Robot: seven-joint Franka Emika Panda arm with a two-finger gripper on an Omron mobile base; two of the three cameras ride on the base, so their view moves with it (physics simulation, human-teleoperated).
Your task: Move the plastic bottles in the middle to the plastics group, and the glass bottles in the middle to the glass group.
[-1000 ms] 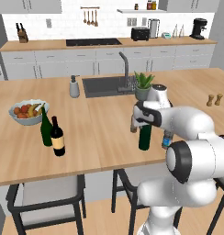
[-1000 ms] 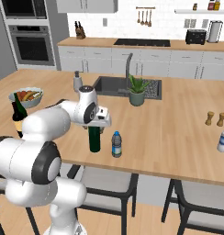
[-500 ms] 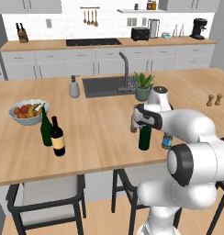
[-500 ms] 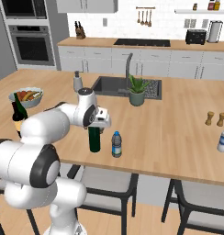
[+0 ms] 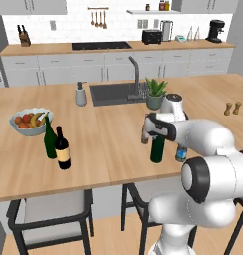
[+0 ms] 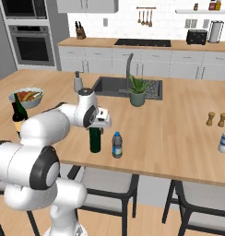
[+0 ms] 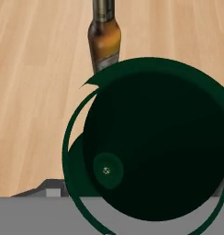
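Setting: a rendered kitchen is shown, with a wide wooden island counter carrying a dark sink and a potted plant.
Landmark: the tall dark green wine bottle is stood upright near the counter's front edge, in front of the plant.
Gripper: the gripper is lowered over the top of that bottle; whether the fingers are closed on the neck cannot be told, since the hand covers it.
Hand view: the green bottle is seen from straight above, very close.
Brown bottle: the slim brown bottle is stood just beside the green bottle, on its left.
Plastic bottle: the small clear bottle with a blue label is placed just to the green bottle's right.
Glass group: a green wine bottle and a dark red-topped bottle are stood together well to the left, by a fruit bowl.
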